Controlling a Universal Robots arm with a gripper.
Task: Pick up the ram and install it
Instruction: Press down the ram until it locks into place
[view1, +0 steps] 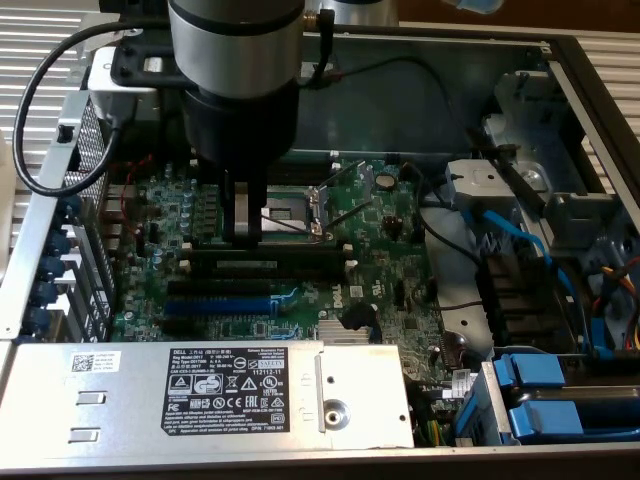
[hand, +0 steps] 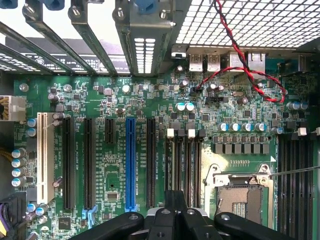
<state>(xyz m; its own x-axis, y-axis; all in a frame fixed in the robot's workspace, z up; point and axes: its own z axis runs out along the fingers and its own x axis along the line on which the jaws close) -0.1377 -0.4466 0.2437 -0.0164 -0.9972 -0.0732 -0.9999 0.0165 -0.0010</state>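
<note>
My gripper (view1: 243, 232) hangs straight down over the green motherboard (view1: 390, 270) inside an open computer case. Its dark fingers are pressed together, their tips at the row of long black memory slots (view1: 270, 247) just in front of the CPU socket (view1: 295, 212). In the wrist view the gripper (hand: 175, 202) sits over those memory slots (hand: 182, 165), which carry white end clips. The ram is hidden: I see no green stick between the fingers or apart from the slots.
A blue slot (view1: 215, 303) and more black slots lie nearer the grey power-supply box (view1: 200, 390). Blue cables (view1: 520, 240) and drive bays fill the exterior view's right. A red-and-black twisted wire (hand: 240, 65) runs near the rear ports. Metal case walls (view1: 40, 260) surround the board.
</note>
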